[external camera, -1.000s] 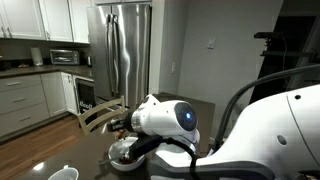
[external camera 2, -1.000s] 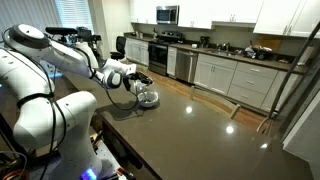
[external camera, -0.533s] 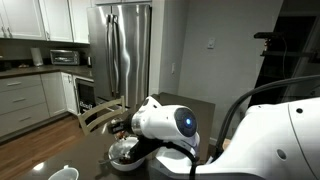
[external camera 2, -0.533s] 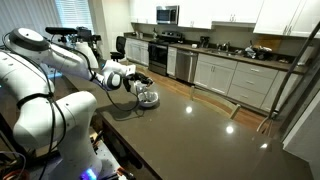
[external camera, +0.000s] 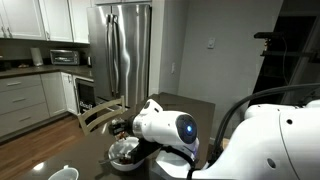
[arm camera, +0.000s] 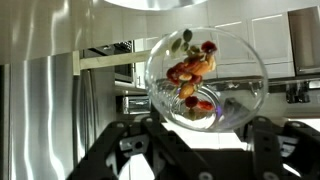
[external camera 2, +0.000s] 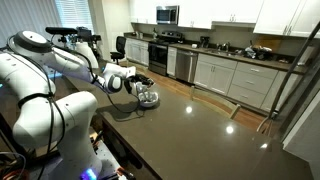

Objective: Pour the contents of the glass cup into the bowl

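Gripper (arm camera: 198,142) is pinching the glass cup (arm camera: 222,58) from both sides; cup is lying tilted just beyond it, reddish-brown contents (arm camera: 190,75) sitting inside.

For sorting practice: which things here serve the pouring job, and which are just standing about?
Job: glass cup; its reddish bits; pincer, shut on the glass cup. The bowl can be clearly made out.
Standing about: fridge; microwave; chair; stove.
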`<state>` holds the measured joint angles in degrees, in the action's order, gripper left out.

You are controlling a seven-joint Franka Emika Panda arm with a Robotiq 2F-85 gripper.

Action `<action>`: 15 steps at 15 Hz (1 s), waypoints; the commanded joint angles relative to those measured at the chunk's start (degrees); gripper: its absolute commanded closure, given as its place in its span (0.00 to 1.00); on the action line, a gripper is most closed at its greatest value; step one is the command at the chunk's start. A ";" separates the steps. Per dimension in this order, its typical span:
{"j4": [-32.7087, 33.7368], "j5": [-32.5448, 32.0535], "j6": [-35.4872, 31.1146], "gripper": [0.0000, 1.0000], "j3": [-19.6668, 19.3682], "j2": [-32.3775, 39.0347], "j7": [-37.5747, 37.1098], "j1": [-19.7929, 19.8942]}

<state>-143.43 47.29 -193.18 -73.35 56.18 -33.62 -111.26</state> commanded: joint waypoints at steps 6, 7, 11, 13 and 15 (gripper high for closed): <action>-0.10 0.56 -1.69 0.58 -0.28 3.03 -0.42 0.48; 0.04 0.52 -2.62 0.58 0.16 3.57 -0.55 1.09; -0.27 0.63 -2.06 0.58 -0.74 4.58 -0.07 0.52; -0.15 0.58 -2.44 0.58 -0.49 4.59 -0.27 0.96; -0.03 0.45 -3.41 0.58 0.26 4.92 -0.48 1.77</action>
<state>-143.42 47.29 -194.68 -73.14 59.52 -33.63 -110.25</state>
